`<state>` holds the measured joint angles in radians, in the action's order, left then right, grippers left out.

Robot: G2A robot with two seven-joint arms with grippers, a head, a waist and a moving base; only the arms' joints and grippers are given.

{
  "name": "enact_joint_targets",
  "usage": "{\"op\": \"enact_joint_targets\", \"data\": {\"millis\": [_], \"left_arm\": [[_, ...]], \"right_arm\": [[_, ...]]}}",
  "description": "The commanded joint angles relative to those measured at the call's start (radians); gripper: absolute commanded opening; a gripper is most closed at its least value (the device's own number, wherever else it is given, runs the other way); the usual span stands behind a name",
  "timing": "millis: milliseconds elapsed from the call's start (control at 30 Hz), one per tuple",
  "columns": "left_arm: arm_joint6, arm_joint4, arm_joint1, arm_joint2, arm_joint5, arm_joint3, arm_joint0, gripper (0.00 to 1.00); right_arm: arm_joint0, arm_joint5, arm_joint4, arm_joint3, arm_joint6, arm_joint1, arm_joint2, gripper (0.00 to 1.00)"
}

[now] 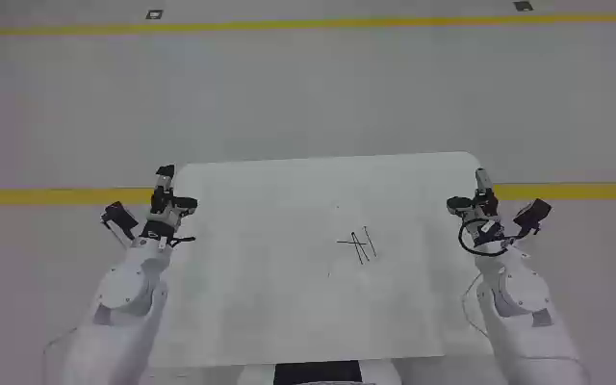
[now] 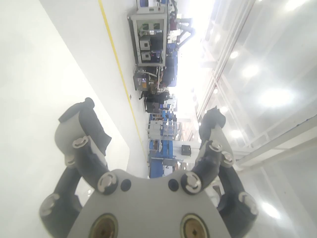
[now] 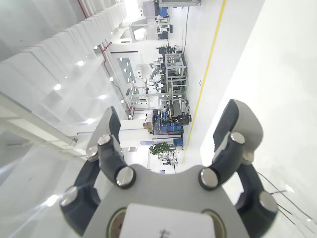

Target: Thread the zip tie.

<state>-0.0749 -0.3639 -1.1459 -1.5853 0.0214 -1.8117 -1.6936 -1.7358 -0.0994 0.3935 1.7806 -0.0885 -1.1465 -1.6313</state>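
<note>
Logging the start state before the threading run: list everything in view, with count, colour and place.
zip ties: a few, exact count too fine to tell; dark; lying crossed on the table, towards the right arm's side.
table: one; white; between the two arms.
floor lines: two; yellow; one far beyond the table, one level with its far end.
floor markers: two; dark; near the far line.
left gripper: one; black fingers, grey mount; open and empty, by the table's far left corner.
right gripper: one; same colours; open and empty, by the far right corner.
</note>
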Motion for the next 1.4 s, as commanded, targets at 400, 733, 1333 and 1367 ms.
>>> {"op": "enact_joint_targets", "data": {"millis": [400, 733, 1333, 1367], "left_arm": [[-0.142, 0.122, 0.009, 0.033, 0.024, 0.022, 0.040, 1.00], [-0.213, 0.166, -0.001, 0.170, 0.107, 0.072, 0.175, 1.00], [-0.213, 0.182, -0.013, 0.257, 0.115, 0.148, 0.259, 1.00], [-0.213, 0.182, -0.013, 0.257, 0.115, 0.148, 0.259, 1.00]], "right_arm": [[-0.036, -0.109, 0.008, -0.037, -0.233, 0.010, -0.061, 1.00], [-0.006, -0.137, -0.054, -0.055, -0.254, 0.008, -0.035, 1.00], [0.028, -0.124, -0.033, -0.115, -0.259, 0.003, -0.015, 1.00], [0.028, -0.124, -0.033, -0.115, -0.259, 0.003, -0.015, 1.00]]}}
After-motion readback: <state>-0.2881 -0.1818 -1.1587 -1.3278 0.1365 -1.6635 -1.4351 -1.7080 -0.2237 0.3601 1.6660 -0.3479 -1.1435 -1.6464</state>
